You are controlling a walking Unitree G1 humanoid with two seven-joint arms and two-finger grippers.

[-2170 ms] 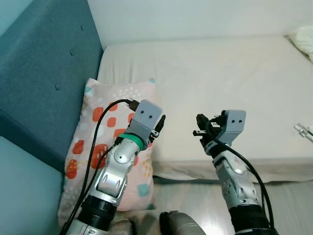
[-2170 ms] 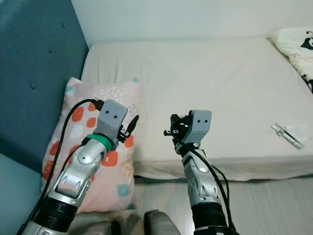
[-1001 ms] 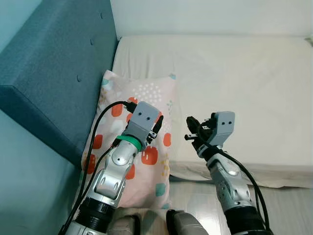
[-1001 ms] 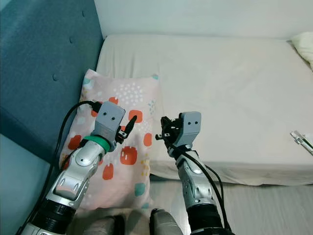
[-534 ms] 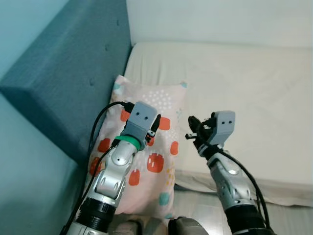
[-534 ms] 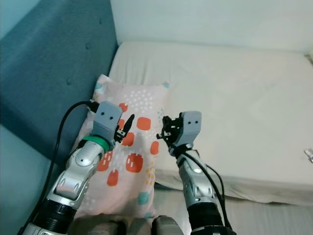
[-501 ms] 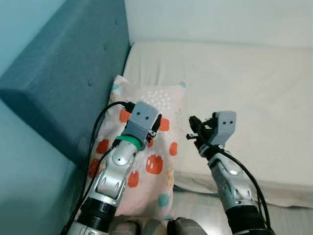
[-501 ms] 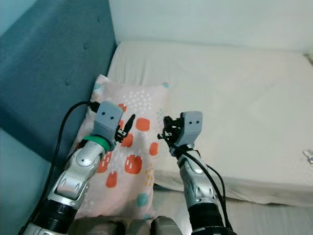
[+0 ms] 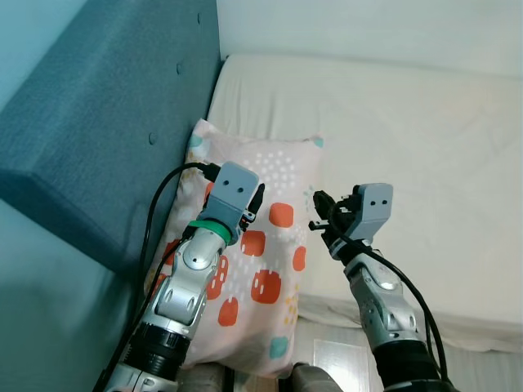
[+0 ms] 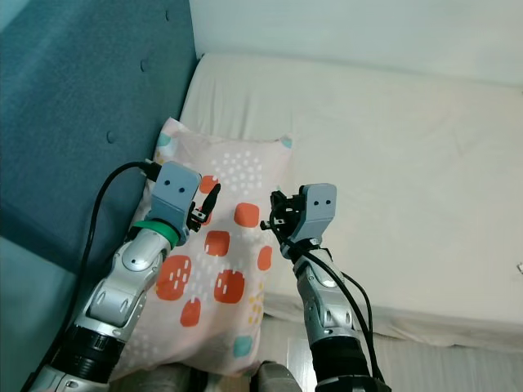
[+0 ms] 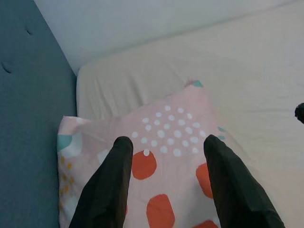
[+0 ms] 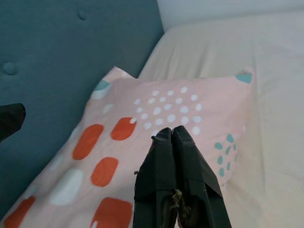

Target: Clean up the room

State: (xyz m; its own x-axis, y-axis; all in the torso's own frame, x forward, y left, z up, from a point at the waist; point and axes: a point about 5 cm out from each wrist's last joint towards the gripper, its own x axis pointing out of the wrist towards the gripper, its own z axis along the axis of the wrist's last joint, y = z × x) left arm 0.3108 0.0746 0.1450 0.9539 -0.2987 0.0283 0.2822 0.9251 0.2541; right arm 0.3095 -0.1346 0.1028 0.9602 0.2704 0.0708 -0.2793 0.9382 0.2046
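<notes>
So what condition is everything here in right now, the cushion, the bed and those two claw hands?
Pink pillow with red and teal patches: slumped against the bed edge, ungrasped.
Cream mattress: bare, sheet slightly wrinkled.
Left gripper: open, above the pillow.
Right gripper: shut, empty.

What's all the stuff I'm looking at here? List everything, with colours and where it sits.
pillow: one, pink with red, white and teal patches, hanging off the mattress edge beside the headboard.
mattress: one, cream sheet, stretching to the right.
headboard: one, blue padded, on the left.
wall: white, behind the mattress.
left gripper: black fingers open, above the pillow.
right gripper: black fingers shut, empty, above the pillow.
</notes>
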